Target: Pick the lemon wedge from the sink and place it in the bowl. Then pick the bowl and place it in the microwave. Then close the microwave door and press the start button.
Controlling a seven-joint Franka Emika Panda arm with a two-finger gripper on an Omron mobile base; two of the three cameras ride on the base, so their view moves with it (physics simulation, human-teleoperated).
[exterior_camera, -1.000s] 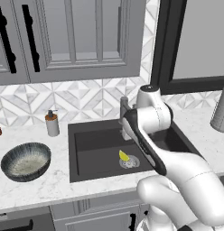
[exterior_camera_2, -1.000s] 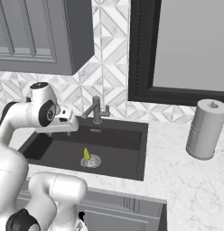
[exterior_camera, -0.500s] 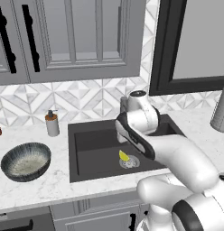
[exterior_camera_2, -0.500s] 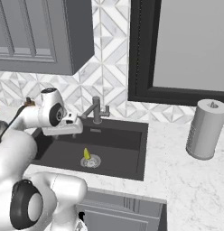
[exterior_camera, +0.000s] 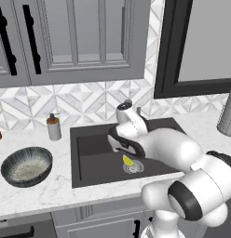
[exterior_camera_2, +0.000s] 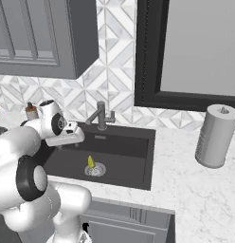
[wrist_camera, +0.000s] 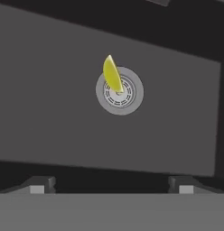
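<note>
The lemon wedge stands on edge on the round metal drain in the dark sink. My gripper hangs over the sink's left half, above the wedge and apart from it. It is open, and nothing sits between its fingertips. The blue-grey bowl rests on the counter left of the sink, with nothing in it. The black-framed window is on the wall at the upper right. I cannot make out the microwave door.
A soap dispenser stands behind the bowl by the backsplash. The grey faucet rises at the sink's back edge. A paper towel roll stands on the right counter. Grey cabinets hang above.
The arm has folded down and forward, bringing the hand lower over the sink and a little left. The gripper stays open. The lemon wedge and bowl have not moved.
</note>
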